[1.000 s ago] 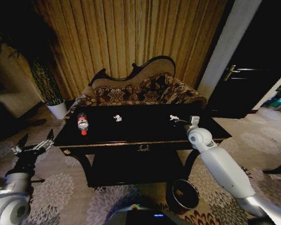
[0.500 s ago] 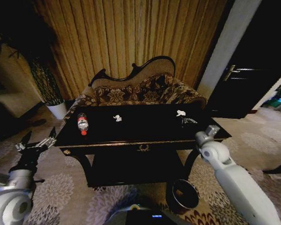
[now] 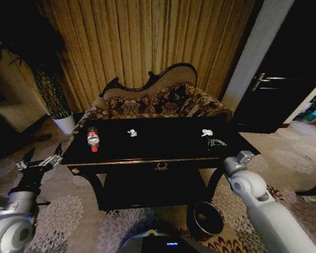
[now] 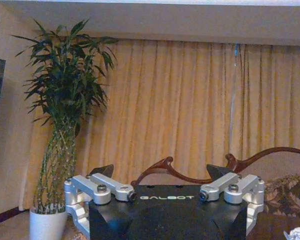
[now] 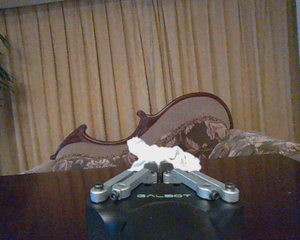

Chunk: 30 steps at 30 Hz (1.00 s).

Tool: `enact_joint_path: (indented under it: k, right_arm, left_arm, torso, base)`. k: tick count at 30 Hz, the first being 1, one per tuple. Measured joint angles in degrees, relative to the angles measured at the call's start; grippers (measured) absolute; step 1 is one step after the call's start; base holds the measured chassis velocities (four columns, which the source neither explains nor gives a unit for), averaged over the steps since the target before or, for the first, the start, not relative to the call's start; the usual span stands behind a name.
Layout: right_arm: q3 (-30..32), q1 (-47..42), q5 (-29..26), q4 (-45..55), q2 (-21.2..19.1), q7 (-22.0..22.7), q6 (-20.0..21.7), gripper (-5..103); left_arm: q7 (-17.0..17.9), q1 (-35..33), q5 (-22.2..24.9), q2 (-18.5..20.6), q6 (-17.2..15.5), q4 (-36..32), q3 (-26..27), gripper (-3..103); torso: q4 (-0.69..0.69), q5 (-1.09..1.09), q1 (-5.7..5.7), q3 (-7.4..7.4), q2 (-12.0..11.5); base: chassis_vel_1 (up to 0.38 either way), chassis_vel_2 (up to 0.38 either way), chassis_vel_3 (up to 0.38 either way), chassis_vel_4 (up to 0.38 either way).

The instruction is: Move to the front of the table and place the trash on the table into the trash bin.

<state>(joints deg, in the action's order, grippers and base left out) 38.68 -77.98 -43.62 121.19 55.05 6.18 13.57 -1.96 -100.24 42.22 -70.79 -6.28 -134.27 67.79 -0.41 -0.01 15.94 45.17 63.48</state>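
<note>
Right wrist view gives me the white paper scrap [image 5: 162,156] pinched at my right gripper [image 5: 159,167], fingers closed on it, held just above the table [image 5: 40,200]. On the head view that scrap [image 3: 206,133] sits over the table's right end, and the trash bin [image 3: 206,219] lies below and nearer me, on the floor by the right front leg. So I judge the carry runs back and down. My left gripper [image 3: 40,164] hangs spread wide off the table's left end.
</note>
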Motion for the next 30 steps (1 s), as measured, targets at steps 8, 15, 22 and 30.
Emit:
enact_joint_path:
  k: [8,15,22,30]
  right_arm:
    - [0.54,-0.99,0.69,0.64,0.73,0.16,0.96,1]
    - [0.38,-1.28,1.40,0.40,1.42,0.23,0.99,1]
    - [-0.51,-1.07,3.19,-1.05,1.93,0.19,-0.12,1]
    - [-1.12,-2.21,4.97,-6.28,4.40,-0.49,-0.44,1]
  left_arm:
    - [-0.01,-0.05,-0.15,-0.06,0.02,-0.06,-0.39,100]
    - [-0.02,-0.20,-0.19,0.00,0.08,0.05,-0.36,100]
    - [-0.04,-0.14,-0.23,0.03,0.11,0.23,-0.45,100]
    - [-0.07,-0.02,-0.23,0.04,0.17,0.44,-0.58,100]
  torso:
    - [0.00,0.00,0.01,0.00,-0.01]
    - [-0.01,0.00,-0.01,-0.01,0.01]
    - [0.00,0.00,-0.02,-0.01,0.02]
    - [0.00,0.01,0.02,0.01,-0.01]
  base:
    - [0.087,-0.071,-0.073,0.075]
    - [0.180,-0.177,-0.157,0.172]
    - [0.173,-0.177,-0.165,0.153]
    - [0.031,-0.030,-0.042,0.036]
